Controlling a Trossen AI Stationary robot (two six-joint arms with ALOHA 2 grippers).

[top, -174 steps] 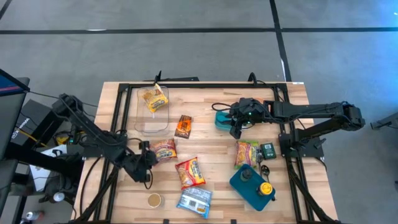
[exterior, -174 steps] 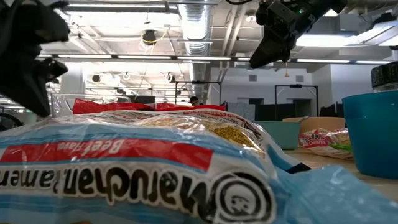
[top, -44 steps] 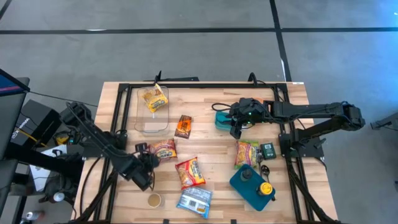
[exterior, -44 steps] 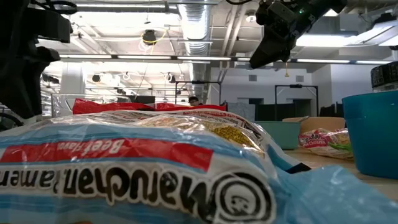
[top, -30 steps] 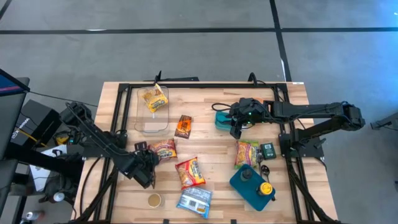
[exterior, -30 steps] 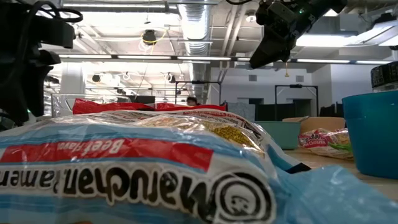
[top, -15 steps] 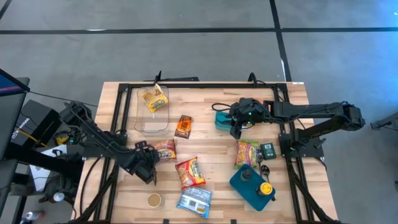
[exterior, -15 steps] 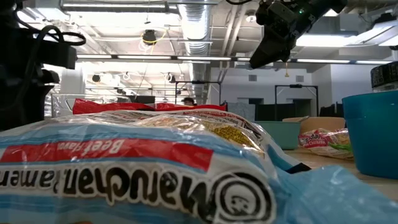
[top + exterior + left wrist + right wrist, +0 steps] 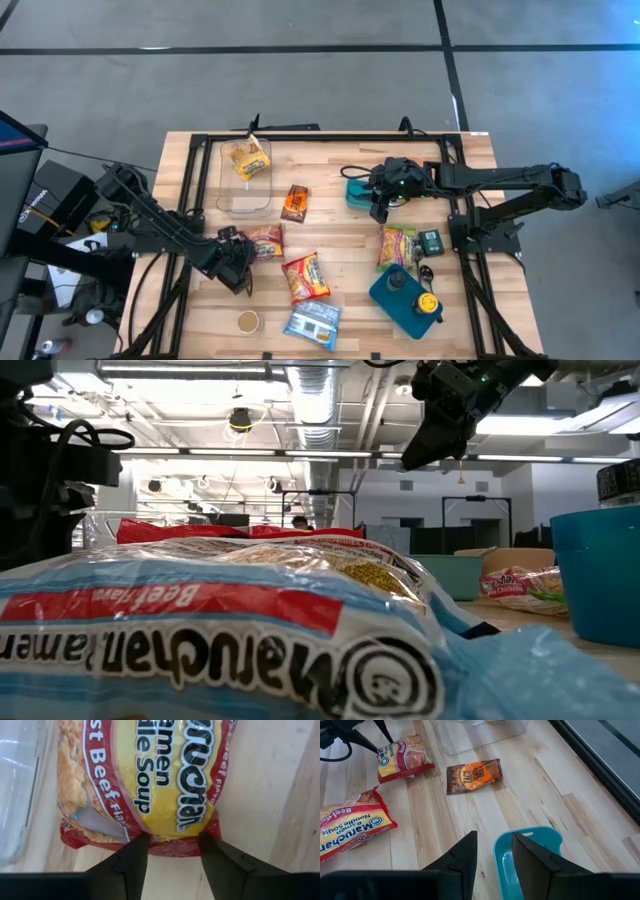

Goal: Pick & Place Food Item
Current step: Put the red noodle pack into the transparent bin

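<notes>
The left gripper [image 9: 170,837] is at the red noodle pack [image 9: 264,240], near the bench's left edge. Its fingers [image 9: 131,857] are spread, one on each side of the pack's end, not squeezing yet. Next they probably need to close and lift. The clear tub [image 9: 243,178], by the far edge, already holds a yellow pack [image 9: 247,157]. The right gripper [image 9: 493,851] waits over the teal box [image 9: 530,857], fingers apart.

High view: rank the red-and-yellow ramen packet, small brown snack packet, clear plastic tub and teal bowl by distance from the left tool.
1. Red-and-yellow ramen packet, right at the left tool.
2. Small brown snack packet, toward table centre.
3. Clear plastic tub, toward the far edge; too close to the snack packet to call.
4. Teal bowl, under the right tool.
</notes>
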